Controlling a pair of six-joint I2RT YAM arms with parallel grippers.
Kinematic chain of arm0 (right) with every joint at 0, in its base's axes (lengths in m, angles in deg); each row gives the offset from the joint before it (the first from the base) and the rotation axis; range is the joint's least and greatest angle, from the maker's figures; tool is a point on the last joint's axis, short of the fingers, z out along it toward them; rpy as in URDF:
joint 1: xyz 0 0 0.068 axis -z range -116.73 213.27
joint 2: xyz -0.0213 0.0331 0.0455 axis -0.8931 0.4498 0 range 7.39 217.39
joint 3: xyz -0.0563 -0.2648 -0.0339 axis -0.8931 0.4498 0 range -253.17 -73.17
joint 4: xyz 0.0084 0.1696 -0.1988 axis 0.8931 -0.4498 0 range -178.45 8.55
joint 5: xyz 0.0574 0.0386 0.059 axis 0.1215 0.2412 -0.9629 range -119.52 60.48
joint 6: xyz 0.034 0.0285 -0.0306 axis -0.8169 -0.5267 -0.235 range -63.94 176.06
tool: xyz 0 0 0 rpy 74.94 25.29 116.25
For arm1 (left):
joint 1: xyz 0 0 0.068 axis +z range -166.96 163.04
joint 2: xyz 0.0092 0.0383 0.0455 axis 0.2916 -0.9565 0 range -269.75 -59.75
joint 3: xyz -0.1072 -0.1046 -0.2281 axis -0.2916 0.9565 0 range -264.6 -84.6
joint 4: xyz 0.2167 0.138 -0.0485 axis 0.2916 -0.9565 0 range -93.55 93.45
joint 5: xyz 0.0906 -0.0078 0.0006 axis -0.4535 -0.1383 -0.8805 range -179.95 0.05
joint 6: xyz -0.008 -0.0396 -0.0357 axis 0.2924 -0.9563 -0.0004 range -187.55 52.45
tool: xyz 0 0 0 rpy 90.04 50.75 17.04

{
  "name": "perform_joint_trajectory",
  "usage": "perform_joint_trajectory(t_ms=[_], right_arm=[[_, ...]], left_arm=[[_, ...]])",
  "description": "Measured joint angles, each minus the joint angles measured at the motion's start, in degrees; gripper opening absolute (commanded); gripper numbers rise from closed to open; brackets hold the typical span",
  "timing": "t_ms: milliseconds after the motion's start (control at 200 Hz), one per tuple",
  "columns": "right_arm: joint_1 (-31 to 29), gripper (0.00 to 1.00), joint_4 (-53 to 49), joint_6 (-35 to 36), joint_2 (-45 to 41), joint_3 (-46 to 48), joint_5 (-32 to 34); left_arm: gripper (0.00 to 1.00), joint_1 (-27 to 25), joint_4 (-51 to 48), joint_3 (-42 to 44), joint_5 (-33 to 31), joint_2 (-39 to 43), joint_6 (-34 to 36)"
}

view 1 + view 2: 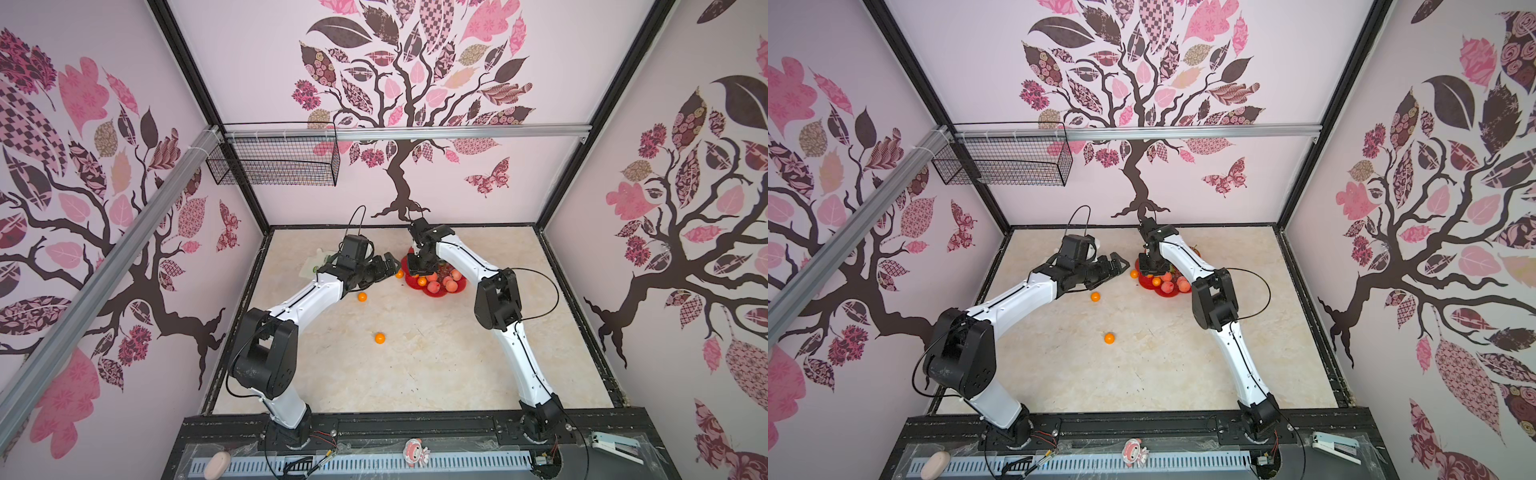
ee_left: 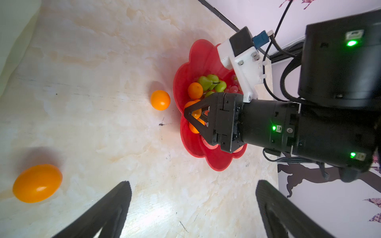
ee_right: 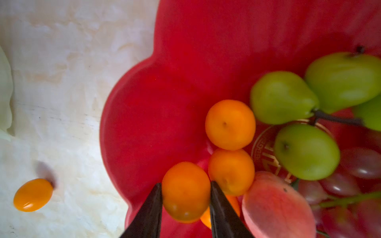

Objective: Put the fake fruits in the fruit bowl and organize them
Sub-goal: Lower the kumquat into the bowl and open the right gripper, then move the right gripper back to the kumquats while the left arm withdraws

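Right gripper (image 3: 185,182) part open around one orange ball (image 3: 185,195) in the left lobe of the fruit bowl (image 3: 156,99).
Bowl at far centre of table (image 1: 457,353); ball round, no long axis; inside, right of the claw: other oranges (image 3: 229,124), pears (image 3: 282,96), peach (image 3: 276,206), grapes (image 3: 360,162); bare red floor left of it, nothing in the way; left gripper (image 2: 192,206) spread wide, empty, left of bowl; three loose oranges on table, closest one (image 1: 399,274) just beside the left rim, nearer the left arm.
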Motion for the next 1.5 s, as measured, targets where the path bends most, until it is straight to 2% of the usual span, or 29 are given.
perform_joint_trajectory(t_ms=[425,655,900,1085,1255,1500], right_arm=[[0.0,0.47,-0.5,0.2,-0.2,-1.4,1.4],[0.0,0.47,-0.9,0.2,-3.1,-0.3,1.1],[-1.4,0.47,1.6,-0.1,-16.0,10.6,1.1],[-6.4,0.47,5.2,-1.2,-24.3,22.6,0.5],[-12.3,0.47,7.9,-3.2,-26.6,32.0,-0.5],[-19.7,0.47,10.5,-6.0,-26.7,37.7,-0.5]], left_arm=[[0.98,-0.2,-1.3,0.0,0.1,0.5,1.3],[0.98,-1.4,-4.4,0.5,-1.6,7.8,3.0],[0.98,-1.6,-6.2,7.6,-3.2,19.6,3.8],[0.98,-1.7,-10.0,14.9,-5.0,27.6,3.0],[0.98,-1.8,-12.9,21.3,-7.0,36.6,0.9],[0.98,-1.7,-19.4,28.7,-10.1,47.9,-2.6]])
